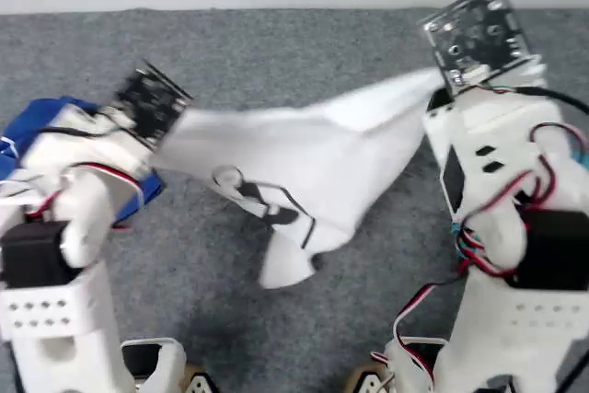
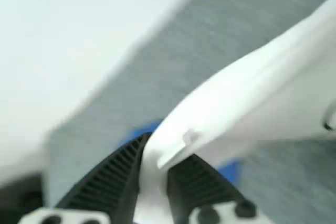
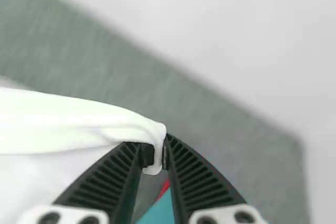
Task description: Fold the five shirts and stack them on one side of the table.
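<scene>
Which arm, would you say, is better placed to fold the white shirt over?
Probably right: left gripper and right gripper both pinch the white shirt, but the blue shirt lies by the left arm, so fold leftward.

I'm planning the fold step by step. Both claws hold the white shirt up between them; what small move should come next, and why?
Probably lower both claws together to lay the white shirt flat on the table. The left claw and right claw each pinch an edge, and the shirt hangs sagging between them, so folding cannot start.
</scene>
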### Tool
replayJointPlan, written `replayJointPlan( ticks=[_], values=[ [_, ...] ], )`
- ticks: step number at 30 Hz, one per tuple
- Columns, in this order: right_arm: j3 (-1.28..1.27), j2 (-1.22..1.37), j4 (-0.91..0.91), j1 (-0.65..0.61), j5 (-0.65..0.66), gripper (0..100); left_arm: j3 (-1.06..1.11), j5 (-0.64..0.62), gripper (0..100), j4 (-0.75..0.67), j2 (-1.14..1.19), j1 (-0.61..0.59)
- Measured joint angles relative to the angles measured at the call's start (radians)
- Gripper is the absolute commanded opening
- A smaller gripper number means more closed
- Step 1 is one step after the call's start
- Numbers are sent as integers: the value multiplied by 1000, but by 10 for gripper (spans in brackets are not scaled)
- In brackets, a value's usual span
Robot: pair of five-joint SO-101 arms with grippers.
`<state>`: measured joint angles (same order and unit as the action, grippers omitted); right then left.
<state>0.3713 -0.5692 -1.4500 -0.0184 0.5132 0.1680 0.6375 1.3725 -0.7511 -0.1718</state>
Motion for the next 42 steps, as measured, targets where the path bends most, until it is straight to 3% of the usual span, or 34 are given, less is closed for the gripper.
replayJointPlan(
  ticks=[8,17,30,37,42],
  values=[
    [167,-20,117,0,146,9,-190,-3,15,-160,-5,-37],
    [318,-28,161,0,313,9,-250,-3,15,-173,-12,-37],
    [635,-48,161,8,480,9,-262,68,15,23,-273,161],
    [706,-49,155,187,497,10,-273,74,15,41,-371,167],
    [623,-49,61,230,497,10,-242,74,15,140,-371,175]
  ],
)
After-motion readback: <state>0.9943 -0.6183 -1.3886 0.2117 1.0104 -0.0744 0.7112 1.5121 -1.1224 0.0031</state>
